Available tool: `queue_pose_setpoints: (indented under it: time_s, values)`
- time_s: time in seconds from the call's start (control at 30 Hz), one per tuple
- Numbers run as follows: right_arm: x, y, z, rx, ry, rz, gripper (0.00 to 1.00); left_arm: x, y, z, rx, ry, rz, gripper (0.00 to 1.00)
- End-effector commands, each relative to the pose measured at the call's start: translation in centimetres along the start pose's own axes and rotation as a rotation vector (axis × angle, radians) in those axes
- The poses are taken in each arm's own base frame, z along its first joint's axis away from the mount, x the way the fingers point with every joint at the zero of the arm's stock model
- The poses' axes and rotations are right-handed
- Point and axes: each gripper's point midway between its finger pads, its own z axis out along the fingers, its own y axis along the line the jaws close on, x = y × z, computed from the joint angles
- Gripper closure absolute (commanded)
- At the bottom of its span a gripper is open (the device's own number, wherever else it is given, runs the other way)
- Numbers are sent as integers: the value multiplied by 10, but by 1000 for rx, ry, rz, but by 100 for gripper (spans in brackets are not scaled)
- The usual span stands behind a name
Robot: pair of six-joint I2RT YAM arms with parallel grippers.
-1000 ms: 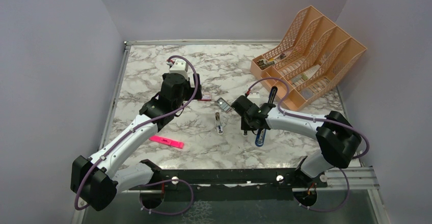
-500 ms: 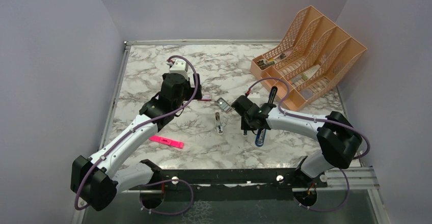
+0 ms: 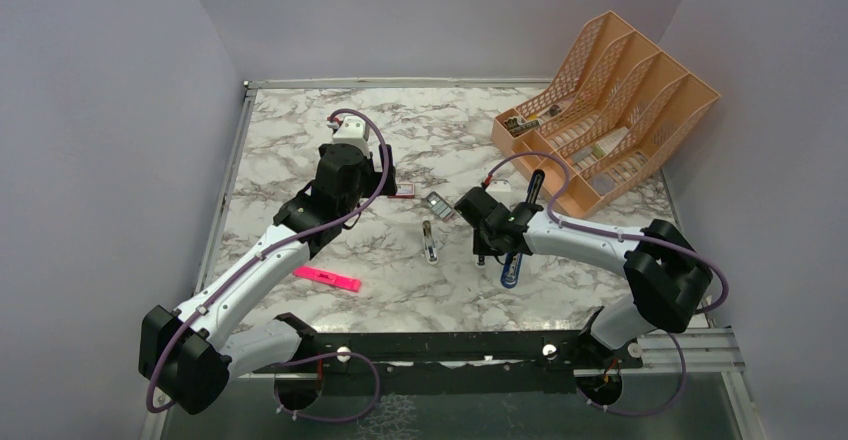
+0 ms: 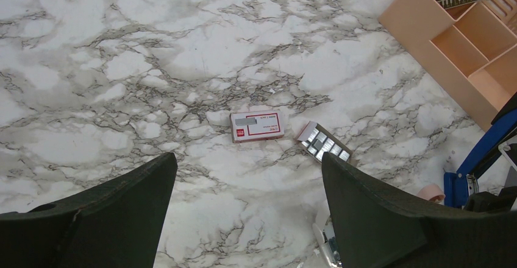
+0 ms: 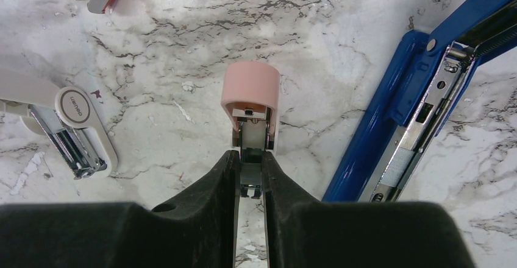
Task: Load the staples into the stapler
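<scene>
The staples (image 4: 324, 141) are silver blocks lying in an open tray next to their red-and-white box (image 4: 256, 125) on the marble table. My left gripper (image 4: 249, 157) hovers open just short of them, nothing between its fingers. My right gripper (image 5: 250, 158) is shut on the metal rail of a small pink stapler (image 5: 251, 88), whose pink end points away from me. A blue stapler (image 5: 420, 79) lies opened out to its right. A white stapler (image 5: 73, 119) lies to its left. In the top view the right gripper (image 3: 483, 248) sits between the white stapler (image 3: 430, 242) and the blue one (image 3: 520, 230).
A pink highlighter (image 3: 327, 279) lies on the table near the left arm's forearm. An orange file organiser (image 3: 610, 110) stands tilted at the back right. Walls close in the table on the left, back and right.
</scene>
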Motion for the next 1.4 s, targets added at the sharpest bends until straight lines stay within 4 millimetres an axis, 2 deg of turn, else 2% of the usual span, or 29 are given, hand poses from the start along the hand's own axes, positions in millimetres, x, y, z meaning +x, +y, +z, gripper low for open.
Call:
queue_pose_setpoints:
  time_s: [0.0, 0.4, 1.07, 1.2, 1.37]
  values:
    - [-2, 4, 1, -14, -3, 18, 78, 2, 1, 2, -2, 2, -1, 11]
    - [5, 1, 8, 4, 13, 15, 78, 2, 1, 2, -2, 2, 1, 11]
    - [16, 3, 3, -38, 52, 25, 76, 2, 1, 2, 0, 3, -1, 11]
    - [7, 7, -4, -62, 29, 29, 71, 2, 1, 2, -1, 3, -1, 11]
    - [-15, 11, -19, -70, -35, 31, 62, 2, 2, 2, -4, 2, 1, 11]
